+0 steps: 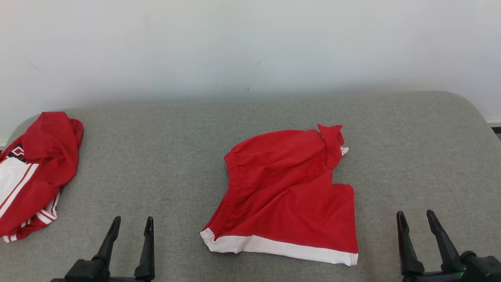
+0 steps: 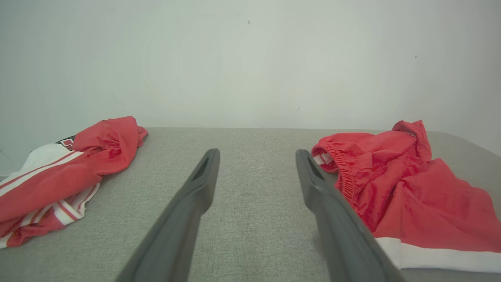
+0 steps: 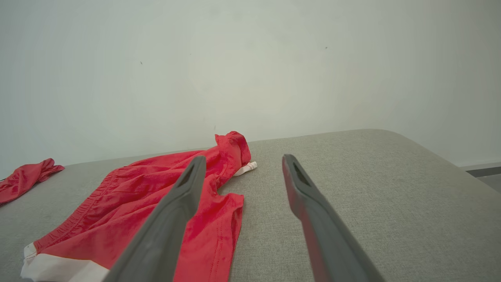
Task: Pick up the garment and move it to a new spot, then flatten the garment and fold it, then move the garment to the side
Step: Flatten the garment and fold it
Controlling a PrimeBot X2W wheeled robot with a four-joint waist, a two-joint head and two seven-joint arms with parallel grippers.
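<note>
Across the middle of the grey padded table (image 1: pixel 164 137), set slightly toward its right edge: garment (image 1: pixel 289 188), a pair of red shorts, spread loosely but not flat.
- Elastic waistband (image 1: pixel 231 184) along the side facing the left edge.
- White hem band (image 1: pixel 274 246) along the side facing the near edge.
- One leg turned up into a flap (image 1: pixel 332 145) at the corner toward the far and right edges.
- Long axis judged to run from near edge to far edge, leaning a little rightward at the far end.

Against the left edge, well apart from the shorts: second garment (image 1: pixel 35 168), red and white, bunched. Judged not the item to handle, since outside the span between the two hands; not certain.

By the near edge, left of the shorts: left hand (image 1: pixel 133 221), opened wide, gripping nothing, fingers pointing toward the far edge over bare table. Shorts ahead and to its right, waistband side closest.

By the near edge, right of the shorts: right hand (image 1: pixel 415 214), likewise opened wide and empty. Shorts ahead and to its left, right end of the hem band closest.

Right hand judged slightly nearer, the shorts sitting right of centre. Pick-up not yet begun. Reach inward required from either side: left hand toward the waistband, right hand toward the hem corner or the flap.
</note>
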